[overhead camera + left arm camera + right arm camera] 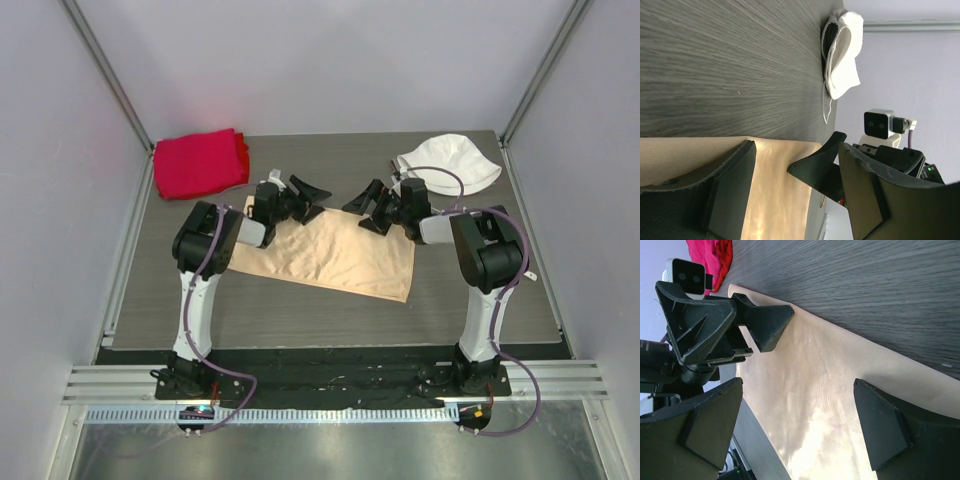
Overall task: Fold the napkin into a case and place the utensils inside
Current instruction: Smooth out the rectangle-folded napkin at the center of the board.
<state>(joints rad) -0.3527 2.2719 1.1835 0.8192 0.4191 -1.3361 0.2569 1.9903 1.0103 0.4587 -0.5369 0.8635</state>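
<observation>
The thin, shiny peach-tan satin napkin [330, 255] lies spread flat on the dark grey wood-grain table [300, 320], about the middle of it; it forms a wide four-sided sheet, longer from left to right than from near to far; it sits slightly askew, its right end closer to the table's near edge than its left end; its edges run straight and its corners lie down on the wood; seen close from the wrists, the napkin's fine weave shows faint ripples and pale glossy patches where it catches the light.
</observation>
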